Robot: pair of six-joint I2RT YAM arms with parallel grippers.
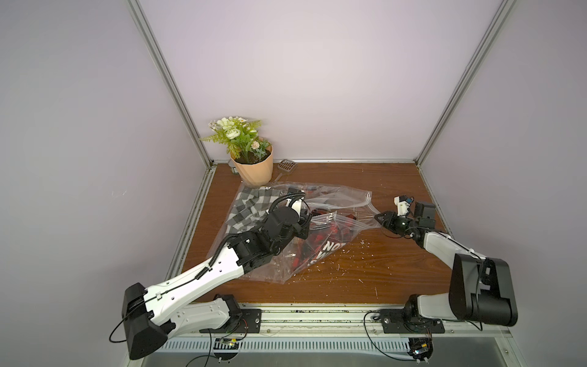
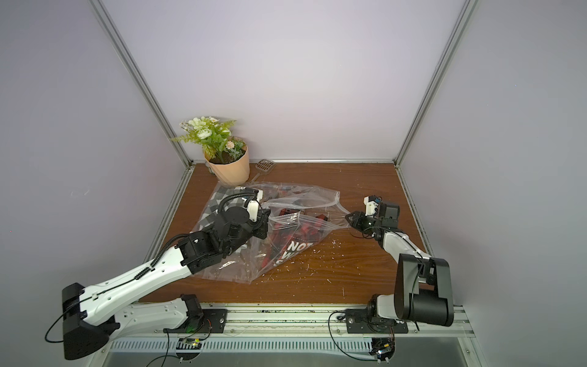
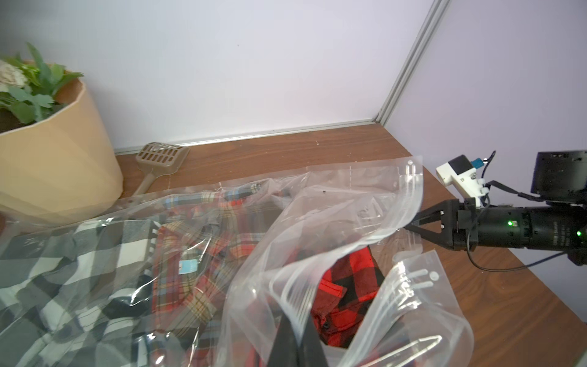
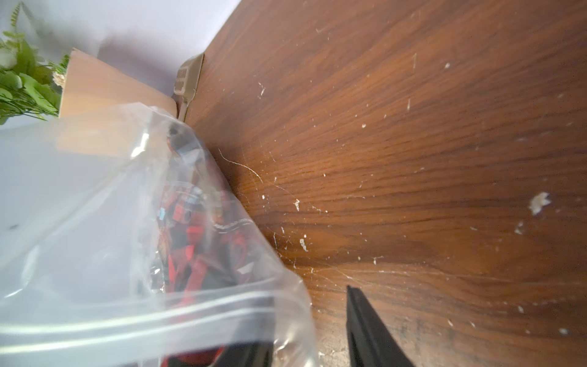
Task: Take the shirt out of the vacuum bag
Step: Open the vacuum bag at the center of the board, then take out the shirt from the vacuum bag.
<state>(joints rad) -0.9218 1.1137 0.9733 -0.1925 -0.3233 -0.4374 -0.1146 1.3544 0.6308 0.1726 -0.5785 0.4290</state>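
My left claw (image 3: pixel 296 321) is pinched shut on the bag's (image 1: pixel 336 197) zip lip, lifting the mouth open. My right claw (image 1: pixel 380 217), at the bag's 3 o'clock, stands part open, gripping nothing I can make out. The red checked shirt (image 3: pixel 349 276) lies just inside the mouth, not yet pulled out.

bag (image 3: pixel 333 222) clear, whitish zip strips along the mouth. inside: big-check shirt (image 3: pixel 63 254) grey/white/black, plaid shirt (image 3: pixel 190 254) red/tan/light blue, buffalo-check shirt (image 3: pixel 349 273) red/black, plus a black patch (image 1: pixel 330 252) with white lettering. counter (image 1: pixel 365 270) dark brown wood grain, white flecks all over. pot (image 3: pixel 57 165) peach-tan, plant (image 1: pixel 238 136) green with white and pale pink blooms. scoop (image 3: pixel 158 157) taupe. walls (image 1: pixel 317 79) pale lilac. arms (image 1: pixel 206 270) white with black joints; left end effector (image 3: pixel 297 343) and right end effector (image 3: pixel 413 223) black
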